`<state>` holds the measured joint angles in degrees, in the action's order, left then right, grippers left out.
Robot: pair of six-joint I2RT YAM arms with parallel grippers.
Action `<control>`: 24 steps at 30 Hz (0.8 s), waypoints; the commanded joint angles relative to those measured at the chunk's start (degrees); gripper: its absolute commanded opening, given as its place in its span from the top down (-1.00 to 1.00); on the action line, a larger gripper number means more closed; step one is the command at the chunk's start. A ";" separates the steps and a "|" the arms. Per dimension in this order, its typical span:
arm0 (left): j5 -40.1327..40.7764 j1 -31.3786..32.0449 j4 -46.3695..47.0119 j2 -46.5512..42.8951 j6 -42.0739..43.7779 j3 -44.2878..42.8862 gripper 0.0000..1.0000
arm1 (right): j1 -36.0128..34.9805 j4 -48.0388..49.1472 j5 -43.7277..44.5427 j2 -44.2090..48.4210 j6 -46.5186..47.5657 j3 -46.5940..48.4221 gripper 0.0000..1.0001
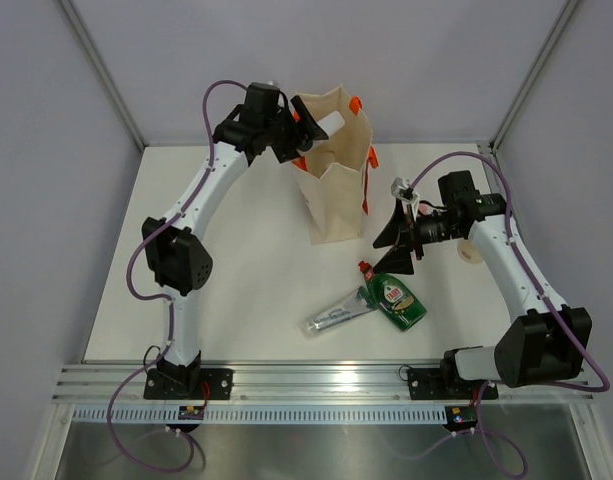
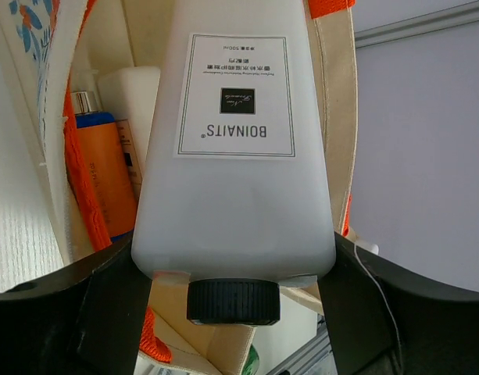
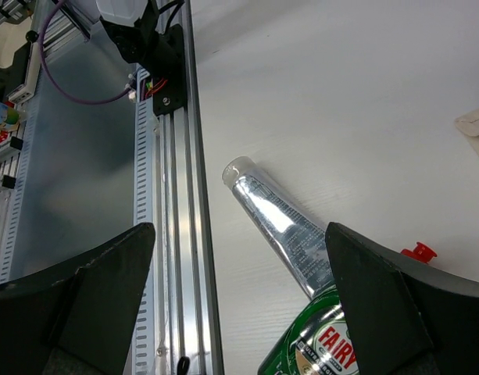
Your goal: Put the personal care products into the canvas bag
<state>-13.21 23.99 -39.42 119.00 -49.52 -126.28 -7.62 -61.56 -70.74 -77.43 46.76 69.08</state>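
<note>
The left gripper (image 2: 235,269), jaws pinching a white bottle (image 2: 235,156), pokes it into the canvas bag (image 1: 336,200) ahead — letting go looks next — while the right gripper (image 3: 239,242), jaws spread, hangs over the silvery tube (image 3: 282,226).

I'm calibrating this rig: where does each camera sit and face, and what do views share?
Top external: above and behind left arm and right arm, looking down on the table; both show, plus bag, tube, green bottle.
Left wrist: on the left arm, facing into the bag; left end effector grips white bottle.
Right wrist: on the right arm, facing table and rail; open right end effector shows.
Shared by top and right wrist: tube, green bottle.
</note>
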 commanded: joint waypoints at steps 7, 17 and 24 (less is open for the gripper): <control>-2.69 -0.17 9.09 -2.11 -1.11 -3.36 -0.98 | 0.50 -0.32 -0.28 0.96 1.58 1.85 -0.99; -3.93 -1.05 9.01 -7.01 7.91 -4.42 -0.97 | 2.52 4.95 4.46 4.73 -0.79 -0.95 -0.99; 1.43 -1.57 6.54 -25.10 27.00 13.00 -0.97 | 2.52 14.78 26.65 12.03 -11.06 -0.35 -0.99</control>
<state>-14.24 22.85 -34.50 106.43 -34.02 -120.68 -5.43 -54.54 -57.41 -69.49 42.35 67.79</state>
